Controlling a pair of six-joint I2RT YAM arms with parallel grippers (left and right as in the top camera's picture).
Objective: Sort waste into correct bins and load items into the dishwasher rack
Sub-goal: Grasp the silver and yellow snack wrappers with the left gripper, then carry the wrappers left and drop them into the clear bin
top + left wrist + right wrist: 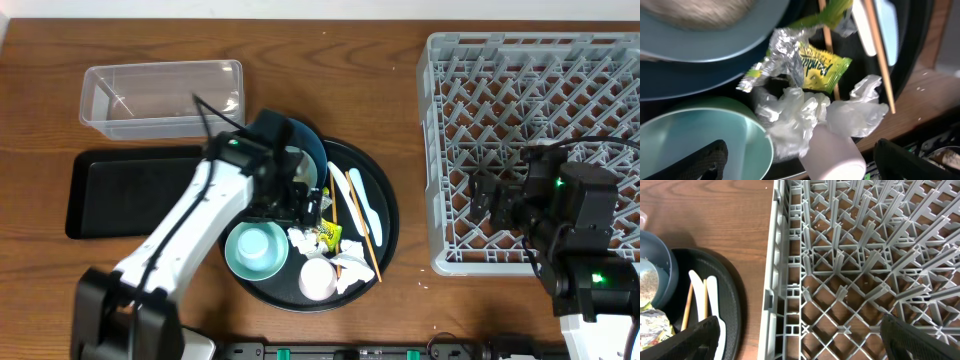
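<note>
Left gripper (805,165): nearest the wrist lens, fingers spread wide and holding nothing, hovering low over the middle of the round black tray (386,228).
Tissue (800,115): crumpled white, lying on the round tray directly under the open fingers, touching a small white cup (832,155).
Wrappers: a yellow wrapper (822,67) and a silver wrapper (782,55) lie together just past the tissue, toward the tray's centre.
Bowls: the teal bowl (695,145) sits at the tray's near-left; the blue bowl (690,75) sits at its far-left.
Utensils: chopsticks (880,55) and two pale knives (862,30) lie along the tray's right half.
Bins: the clear tub (160,95) stands beyond the tray to the far left, and the black rectangular tray (120,190) lies just in front of it; both look bare.
Rack (530,110): well to the right of the round tray, with nothing on its pegs.
Right gripper (800,345): fingers spread, empty, poised above the rack's edge nearest the tray.
Progress: judged at the very start, with all waste and every dish on the round tray and no sorting or loading shown; the tissue looks like the first pick.
Hidden: the left arm covers most of the blue bowl from overhead; the blurred beige patch inside it is possibly rice, though the wrist view is too soft to say.
</note>
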